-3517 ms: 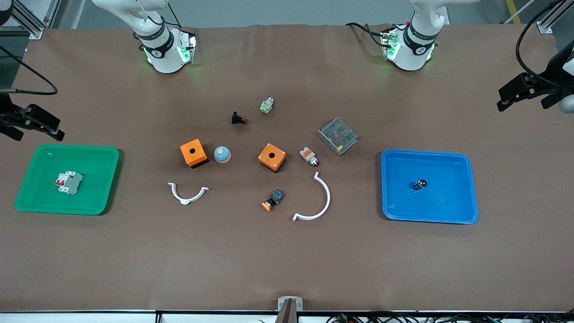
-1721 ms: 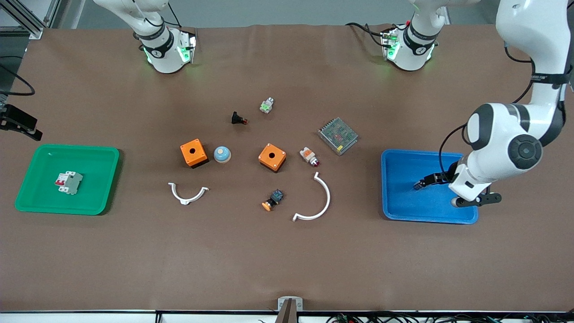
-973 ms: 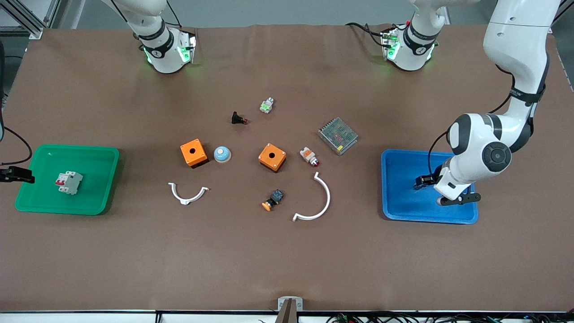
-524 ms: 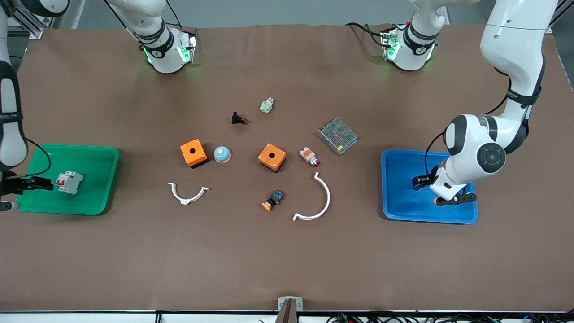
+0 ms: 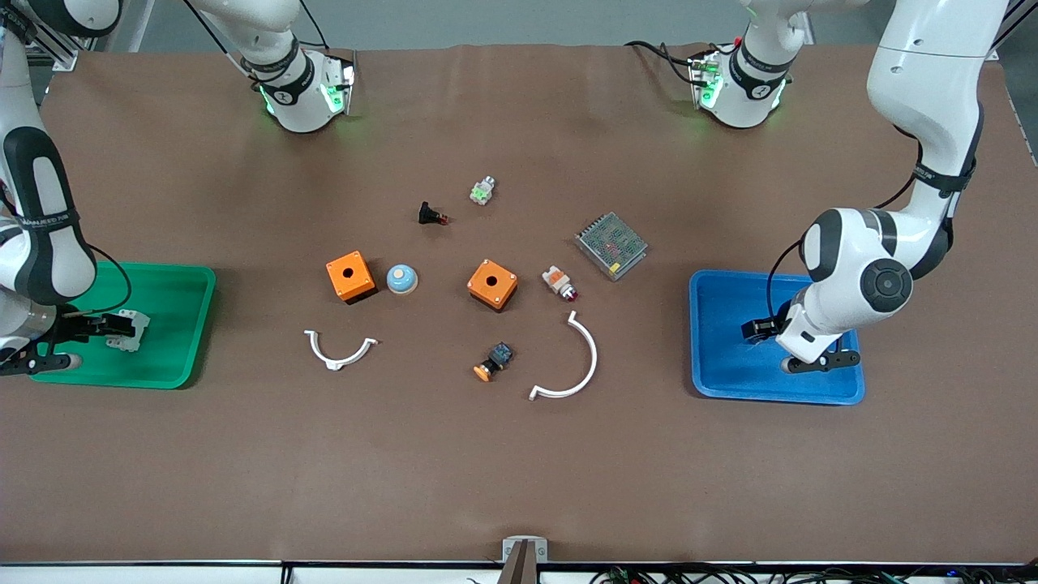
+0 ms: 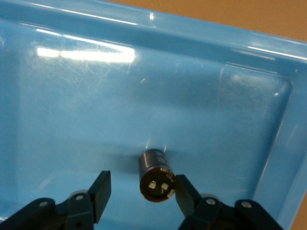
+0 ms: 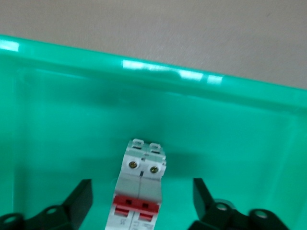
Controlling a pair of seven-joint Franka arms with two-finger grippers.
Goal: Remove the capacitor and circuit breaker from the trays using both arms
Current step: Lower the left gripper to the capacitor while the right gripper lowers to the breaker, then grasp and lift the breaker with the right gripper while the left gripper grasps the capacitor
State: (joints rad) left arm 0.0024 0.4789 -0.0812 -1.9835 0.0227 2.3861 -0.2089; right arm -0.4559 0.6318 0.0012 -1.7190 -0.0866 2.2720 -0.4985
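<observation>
Grasp step on both sides, nothing lifted yet. Left gripper (image 6: 139,194) low in the blue tray (image 5: 722,381) near the desk's left-arm edge, fingers (image 6: 101,190) partly open around the capacitor (image 6: 156,176), one touching it, the other apart. Right gripper (image 7: 141,201) down in the green tray (image 5: 174,357), fingers (image 7: 81,199) wide, straddling the circuit breaker (image 7: 140,191) without contact. Next: close squarely on each part, then lift clear of the rims.

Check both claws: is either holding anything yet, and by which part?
Nothing is held. The left claw straddles the capacitor in the blue tray, one finger beside it, a gap on the other. The right claw stands open around the circuit breaker in the green tray.
</observation>
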